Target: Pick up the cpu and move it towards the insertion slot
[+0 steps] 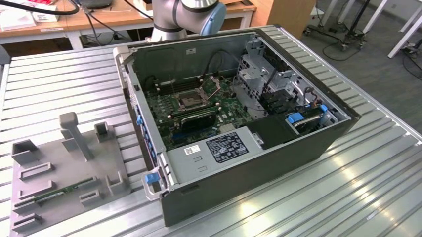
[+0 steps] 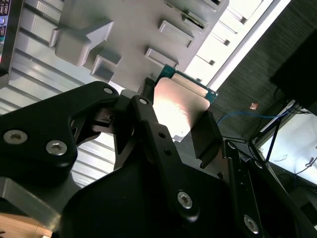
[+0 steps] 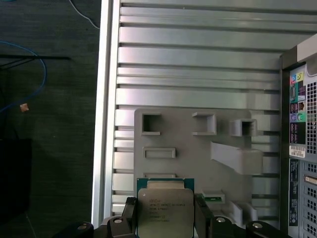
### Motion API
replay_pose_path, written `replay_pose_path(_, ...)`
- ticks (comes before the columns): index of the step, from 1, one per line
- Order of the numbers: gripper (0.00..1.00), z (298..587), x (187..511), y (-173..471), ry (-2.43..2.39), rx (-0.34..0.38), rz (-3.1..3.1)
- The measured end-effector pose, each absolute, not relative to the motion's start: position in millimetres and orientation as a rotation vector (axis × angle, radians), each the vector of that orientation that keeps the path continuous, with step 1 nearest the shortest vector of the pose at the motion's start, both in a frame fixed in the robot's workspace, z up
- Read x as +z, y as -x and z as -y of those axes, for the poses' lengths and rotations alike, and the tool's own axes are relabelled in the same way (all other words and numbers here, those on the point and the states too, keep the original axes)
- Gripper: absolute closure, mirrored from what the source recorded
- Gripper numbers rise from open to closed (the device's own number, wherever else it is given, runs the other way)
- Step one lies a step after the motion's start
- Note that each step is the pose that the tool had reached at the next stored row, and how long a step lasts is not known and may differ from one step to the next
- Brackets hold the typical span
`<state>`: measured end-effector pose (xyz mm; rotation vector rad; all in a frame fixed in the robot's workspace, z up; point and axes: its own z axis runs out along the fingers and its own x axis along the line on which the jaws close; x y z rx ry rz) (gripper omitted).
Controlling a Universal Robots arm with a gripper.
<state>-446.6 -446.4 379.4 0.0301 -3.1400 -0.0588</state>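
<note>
Ext. view: arm (image 1: 191,15) stands at the far side of an open pc case (image 1: 277,163), which lies on a ribbed metal table (image 1: 369,197). Insertion slot (image 1: 191,100) sits on the green board inside the case, w/ dark centre & silver frame. On the ext. view's left is a grey tray (image 1: 56,155) w/ a green memory stick (image 1: 61,192) lying in it.

Second wrist view: gripper (image 2: 179,119) is closed partway onto the cpu (image 2: 178,101). Black fingers (image 2: 205,136) press two opposite edges; nothing else is held. Silver face is lit & tilted. Green edge points away from the gripper body, twd the tray.

First wrist view: cpu is in the gripper, over the tray, outside the case & well apart from its wall. Flat silver face looks at the cam, print lines run finger to finger. Approx. square, so no clear long axis. It hangs well clear of the tray.
</note>
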Motion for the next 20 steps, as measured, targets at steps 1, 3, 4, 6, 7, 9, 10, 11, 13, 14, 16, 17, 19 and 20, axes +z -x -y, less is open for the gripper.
replay_pose_path(1,0.45,446.4,379.4,446.1,-0.03,-0.059,3.14)
replay_pose_path(3,0.45,446.4,379.4,444.9,-0.03,-0.059,3.14)
replay_pose_path(4,0.45,446.4,379.4,444.2,-0.03,-0.059,3.14)
replay_pose_path(6,0.45,446.4,379.4,442.7,-0.03,-0.059,3.14)
replay_pose_path(7,0.45,446.4,379.4,441.9,-0.03,-0.059,3.14)
replay_pose_path(9,0.45,446.4,379.4,440.0,-0.03,-0.059,3.14)
replay_pose_path(10,0.45,446.4,379.4,439.0,-0.03,-0.059,3.14)
replay_pose_path(11,0.45,446.4,379.4,438.1,-0.03,-0.059,3.14)
replay_pose_path(13,0.45,446.4,379.4,436.0,-0.03,-0.059,3.14)
replay_pose_path(14,0.45,446.4,379.4,434.9,-0.03,-0.059,3.14)
replay_pose_path(16,0.45,446.4,379.4,432.1,-0.03,-0.059,3.14)
replay_pose_path(17,0.45,446.4,379.4,430.8,-0.03,-0.059,3.14)
replay_pose_path(19,0.45,446.4,379.4,428.2,-0.03,-0.059,3.14)
replay_pose_path(20,0.45,446.4,379.4,426.8,-0.03,-0.059,3.14)
